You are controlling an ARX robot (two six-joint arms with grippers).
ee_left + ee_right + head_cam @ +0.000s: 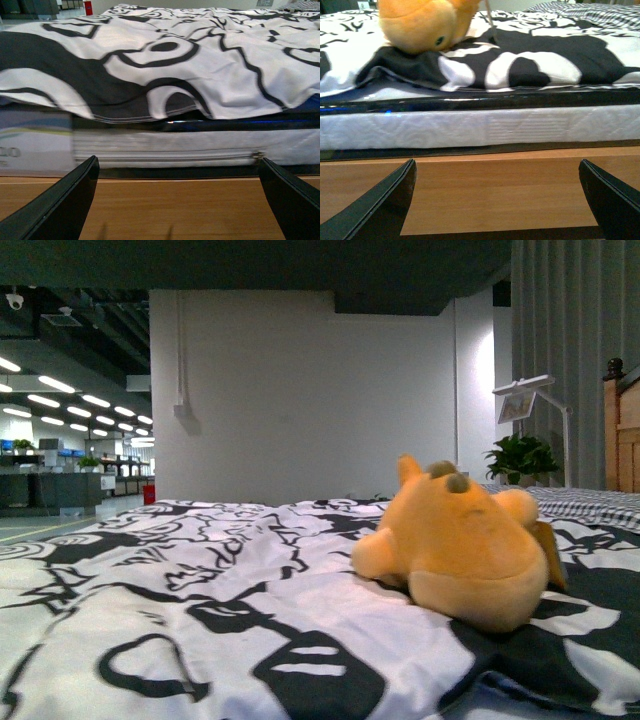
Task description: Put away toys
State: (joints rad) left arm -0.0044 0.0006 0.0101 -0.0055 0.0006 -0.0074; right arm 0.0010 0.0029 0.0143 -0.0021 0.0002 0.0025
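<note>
**Orange plush toy lies on the bed; both pincers wide open and holding nothing**

Front view: The plush toy (460,545) lies on the black-and-white blanket (200,580). It is on the right part of the bed, close to the near edge. It is wider than it is tall, so its long side goes across the bed from left to right. Two small rounded bumps and one pointed ear stick up on top. I cannot see its face here. The blanket is bunched into a dark fold under the toy and in front of it. Behind the toy, well apart, a striped sheet (590,505) covers the far right corner. Past it are a green plant (520,455), a white lamp (530,400) and a wooden bed end (622,430). A white wall (300,390) is at the back. No arm shows here.

Left wrist view: The left gripper (175,207) is wide open, with nothing between its two dark fingers. It is low, in front of the wooden bed frame (165,200). Above the frame are the white mattress (175,145) and the blanket's hanging edge. The toy does not show here.

Right wrist view: The right gripper (495,205) is wide open too and holds nothing. It also faces the wooden frame. The toy (422,22) is up on the blanket near the bed's edge, well apart from the fingers. One dark eye shows, so its face is turned toward this edge. The frame, the mattress and the bunched blanket fold are between the gripper and the toy.
</note>
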